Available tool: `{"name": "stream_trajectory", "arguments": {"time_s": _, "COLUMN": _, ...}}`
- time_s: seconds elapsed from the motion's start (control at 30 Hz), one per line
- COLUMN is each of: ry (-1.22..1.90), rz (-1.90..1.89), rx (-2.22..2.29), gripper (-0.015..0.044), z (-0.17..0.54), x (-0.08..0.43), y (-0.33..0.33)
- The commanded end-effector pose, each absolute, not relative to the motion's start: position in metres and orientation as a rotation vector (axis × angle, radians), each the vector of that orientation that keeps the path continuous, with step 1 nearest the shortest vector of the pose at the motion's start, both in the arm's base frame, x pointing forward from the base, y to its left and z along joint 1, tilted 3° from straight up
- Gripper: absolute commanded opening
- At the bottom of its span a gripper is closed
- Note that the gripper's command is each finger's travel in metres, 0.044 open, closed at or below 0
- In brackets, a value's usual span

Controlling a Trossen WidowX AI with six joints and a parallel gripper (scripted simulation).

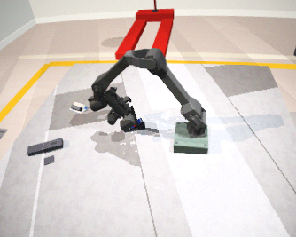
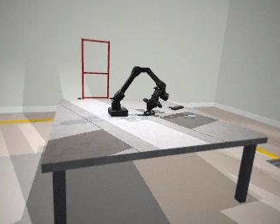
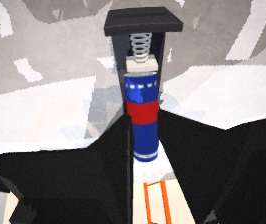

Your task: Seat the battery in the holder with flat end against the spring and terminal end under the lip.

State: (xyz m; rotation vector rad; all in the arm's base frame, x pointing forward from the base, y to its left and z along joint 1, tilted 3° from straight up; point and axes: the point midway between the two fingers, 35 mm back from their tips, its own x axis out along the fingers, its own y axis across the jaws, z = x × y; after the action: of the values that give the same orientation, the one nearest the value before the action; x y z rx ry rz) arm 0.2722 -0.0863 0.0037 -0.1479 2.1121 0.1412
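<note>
The battery (image 3: 143, 92), blue with a red band, lies lengthwise over the dark holder (image 3: 143, 19) (image 1: 143, 126). My gripper (image 3: 142, 116) (image 1: 133, 126) (image 2: 148, 112) is shut on the battery, one black finger along each side of its nearer half. In the wrist view the battery's far end is against or just above the pale plate (image 3: 142, 63) on the spring (image 3: 140, 44). The battery looks nearly in line with the holder. Its nearer end shows between the fingers. The lip is hidden, and I cannot tell how deep or level the battery sits.
A long dark remote-like case (image 1: 45, 146) (image 2: 175, 107) and a small dark flat piece (image 1: 49, 160) lie on the table, away from the gripper. A small white object (image 1: 77, 107) (image 2: 190, 117) lies there too. The arm's green base (image 1: 190, 144) (image 2: 117, 112) stands near the holder.
</note>
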Motion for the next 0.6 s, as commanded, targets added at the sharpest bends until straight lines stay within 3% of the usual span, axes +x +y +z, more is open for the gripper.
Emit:
{"name": "stream_trajectory", "arguments": {"time_s": 0.0, "ry": 2.119, "rz": 0.133, "rx": -0.15, "gripper": 0.0063, "z": 0.004, "x": 0.274, "y": -0.087}}
{"name": "stream_trajectory", "arguments": {"time_s": 0.57, "ry": 2.12, "rz": 0.137, "rx": -0.143, "gripper": 0.0063, "z": 0.001, "x": 0.285, "y": -0.085}}
